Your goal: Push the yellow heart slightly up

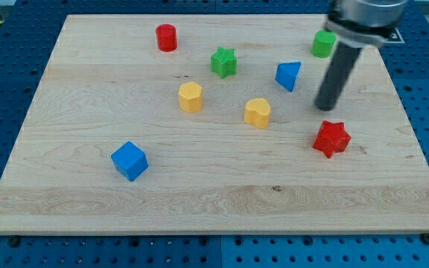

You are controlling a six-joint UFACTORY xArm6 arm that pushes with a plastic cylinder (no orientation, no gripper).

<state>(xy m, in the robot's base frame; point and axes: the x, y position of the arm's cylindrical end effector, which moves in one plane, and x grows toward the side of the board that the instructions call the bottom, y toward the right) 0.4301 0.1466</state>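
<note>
The yellow heart (258, 112) lies near the middle of the wooden board (214, 201). My tip (325, 108) stands on the board to the heart's right, about a block's width and a half away, not touching it. The tip is just above the red star (331, 138) and to the right of the blue triangle (289, 76). The rod rises toward the view's top right.
A yellow hexagon (191, 97) lies left of the heart. A green star (224, 62) and a red cylinder (167, 37) sit toward the top. A green cylinder (322, 44) is beside the rod at top right. A blue cube (129, 161) sits at lower left.
</note>
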